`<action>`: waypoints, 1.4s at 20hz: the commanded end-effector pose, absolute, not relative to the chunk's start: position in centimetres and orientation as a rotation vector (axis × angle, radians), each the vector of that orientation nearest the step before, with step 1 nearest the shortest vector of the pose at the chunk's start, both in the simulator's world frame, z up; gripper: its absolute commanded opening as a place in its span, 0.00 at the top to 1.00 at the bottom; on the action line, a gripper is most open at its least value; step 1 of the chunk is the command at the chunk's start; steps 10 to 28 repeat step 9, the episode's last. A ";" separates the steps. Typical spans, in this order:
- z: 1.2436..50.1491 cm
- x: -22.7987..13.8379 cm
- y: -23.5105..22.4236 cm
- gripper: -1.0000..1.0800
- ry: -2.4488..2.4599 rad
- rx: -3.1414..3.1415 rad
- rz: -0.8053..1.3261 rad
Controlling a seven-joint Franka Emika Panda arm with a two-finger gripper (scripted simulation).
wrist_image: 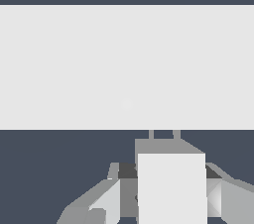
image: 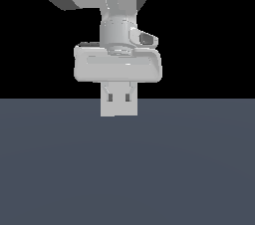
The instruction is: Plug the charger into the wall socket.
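One charger [wrist_image: 171, 188], one wall socket [wrist_image: 74, 67], one gripper [image: 119, 103], one floor [image: 127, 169]

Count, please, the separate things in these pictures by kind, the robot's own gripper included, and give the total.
Small off-white cube-like chargers: 1, between the gripper's fingers
Flat upright off-white wall socket plates: 1
Grey robot grippers: 1
Dark blue-grey floor surfaces: 1
Total: 4

bare simulated scene: flat grey floor [image: 127, 169], black backdrop.
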State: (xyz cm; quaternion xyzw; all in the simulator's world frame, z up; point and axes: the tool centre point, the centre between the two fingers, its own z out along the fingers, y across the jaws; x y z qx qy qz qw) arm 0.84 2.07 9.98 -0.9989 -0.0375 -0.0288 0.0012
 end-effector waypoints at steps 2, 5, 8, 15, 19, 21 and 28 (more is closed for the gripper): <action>10.0 1.9 2.2 1.00 -0.118 -3.136 -0.091; 10.0 2.5 2.2 1.00 -0.117 -3.136 -0.090; 10.0 2.7 2.2 1.00 -0.117 -3.136 -0.090; 10.0 2.7 2.2 1.00 -0.117 -3.136 -0.090; 10.0 2.7 2.2 1.00 -0.117 -3.136 -0.090; 10.0 2.7 2.2 1.00 -0.117 -3.136 -0.090; 10.0 2.7 2.2 1.00 -0.117 -3.136 -0.090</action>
